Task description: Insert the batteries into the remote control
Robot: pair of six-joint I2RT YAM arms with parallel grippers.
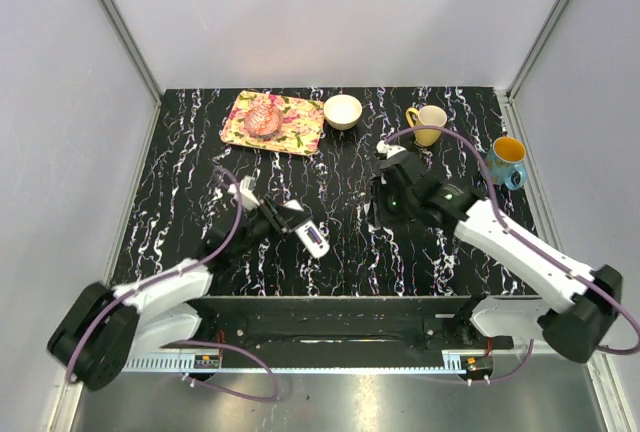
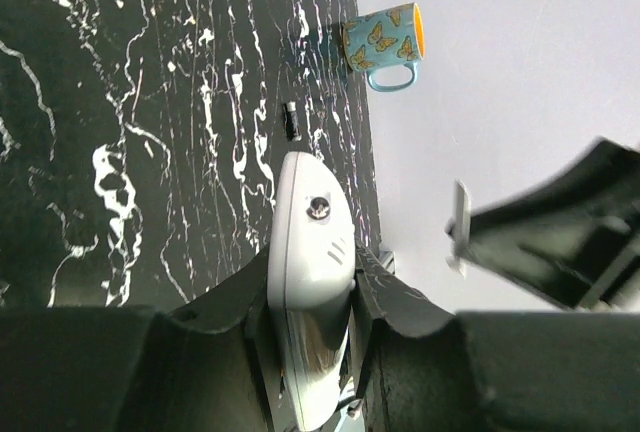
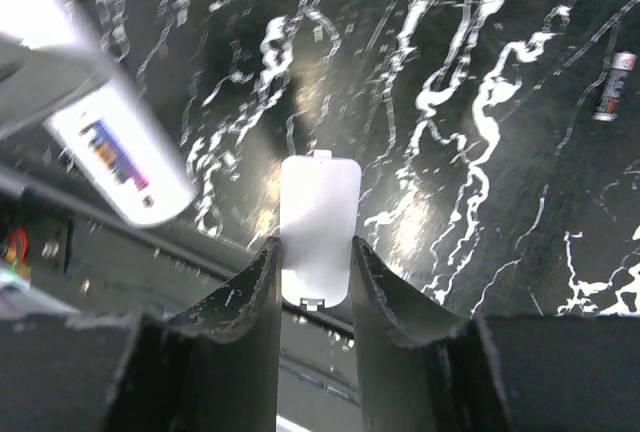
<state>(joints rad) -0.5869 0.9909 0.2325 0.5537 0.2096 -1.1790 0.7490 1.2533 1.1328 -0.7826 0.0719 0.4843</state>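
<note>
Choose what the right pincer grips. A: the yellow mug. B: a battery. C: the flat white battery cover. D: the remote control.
C: in the right wrist view the right pincer clamps the flat white battery cover on both sides, while the remote control is in the left pincer.

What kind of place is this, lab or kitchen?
Probably a lab test cell: plain white walls with metal corner posts box in a black marbled table, and the yellow mug, blue mug, bowl and tray look like staged props.
</note>
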